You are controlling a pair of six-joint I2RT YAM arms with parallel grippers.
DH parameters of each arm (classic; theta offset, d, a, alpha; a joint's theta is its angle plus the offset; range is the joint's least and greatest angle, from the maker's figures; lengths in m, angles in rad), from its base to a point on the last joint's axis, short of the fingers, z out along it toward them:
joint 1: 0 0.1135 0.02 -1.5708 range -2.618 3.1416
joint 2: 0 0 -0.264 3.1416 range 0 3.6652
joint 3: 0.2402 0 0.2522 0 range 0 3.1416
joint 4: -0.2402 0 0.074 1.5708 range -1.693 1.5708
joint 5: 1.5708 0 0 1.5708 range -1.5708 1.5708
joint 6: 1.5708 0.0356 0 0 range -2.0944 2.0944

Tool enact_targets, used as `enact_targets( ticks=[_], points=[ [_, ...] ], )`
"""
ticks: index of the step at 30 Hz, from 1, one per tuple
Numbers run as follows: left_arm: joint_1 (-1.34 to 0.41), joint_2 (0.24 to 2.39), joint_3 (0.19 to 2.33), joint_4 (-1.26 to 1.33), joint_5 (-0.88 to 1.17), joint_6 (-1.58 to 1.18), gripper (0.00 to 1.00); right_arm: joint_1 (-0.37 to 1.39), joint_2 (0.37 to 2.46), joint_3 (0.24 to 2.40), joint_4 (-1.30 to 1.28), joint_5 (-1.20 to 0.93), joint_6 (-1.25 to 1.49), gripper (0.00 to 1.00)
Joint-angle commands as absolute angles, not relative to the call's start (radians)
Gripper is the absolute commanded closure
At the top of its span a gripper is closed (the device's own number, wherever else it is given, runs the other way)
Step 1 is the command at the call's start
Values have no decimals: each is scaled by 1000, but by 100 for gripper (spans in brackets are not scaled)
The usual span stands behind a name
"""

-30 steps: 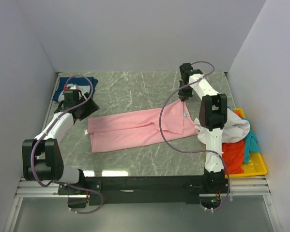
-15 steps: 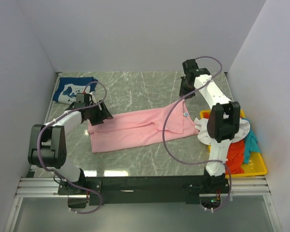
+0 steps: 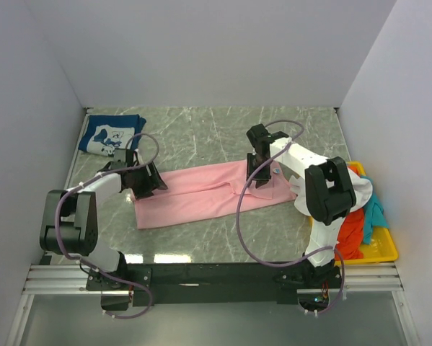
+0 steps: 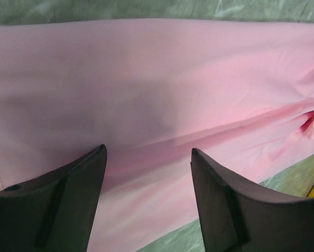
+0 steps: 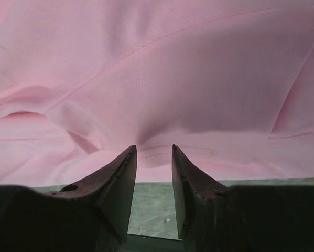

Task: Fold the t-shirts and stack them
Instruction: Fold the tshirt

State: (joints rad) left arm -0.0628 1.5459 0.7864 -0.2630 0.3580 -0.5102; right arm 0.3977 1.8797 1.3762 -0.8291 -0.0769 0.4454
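The large light-pink t-shirt point(image 3: 201, 191) lies folded into a long band across the middle of the table. My left gripper point(image 3: 149, 180) is low over its left end. Its jaws stand wide open in the left wrist view point(image 4: 148, 151), with pink cloth point(image 4: 157, 79) under and beyond them. My right gripper point(image 3: 257, 171) is over the shirt's right part. It is open by a narrow gap point(image 5: 154, 148), with the tips at a pink hem point(image 5: 172, 68) and bare table showing between the fingers. A navy t-shirt point(image 3: 109, 135) with white print lies at the back left.
A yellow tray point(image 3: 385, 249) at the right edge holds a heap of white point(image 3: 353, 191), orange-red point(image 3: 349, 231) and teal point(image 3: 374, 213) t-shirts. Grey walls close in the left, back and right. The right arm's cable loops over the shirt's near right side.
My right gripper opened, let go of the lifted pink corner, and swung from the back down over the shirt's right part. My left gripper moved right onto the shirt's left end.
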Motion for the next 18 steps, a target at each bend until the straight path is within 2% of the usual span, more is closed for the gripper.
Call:
enact_targets(
  ticks=[1,9,18],
  points=[
    [-63,1476,749,-268,347,-518,29,390,1887,1377,-793,-68,472,59],
    [-63,1422,712,-276,342,-532,29,390,1945,1373,-805,-28,474,59],
    [-63,1413,696,-293,327,-526,28,384,2063,1486,-857,25,497,59]
  ],
)
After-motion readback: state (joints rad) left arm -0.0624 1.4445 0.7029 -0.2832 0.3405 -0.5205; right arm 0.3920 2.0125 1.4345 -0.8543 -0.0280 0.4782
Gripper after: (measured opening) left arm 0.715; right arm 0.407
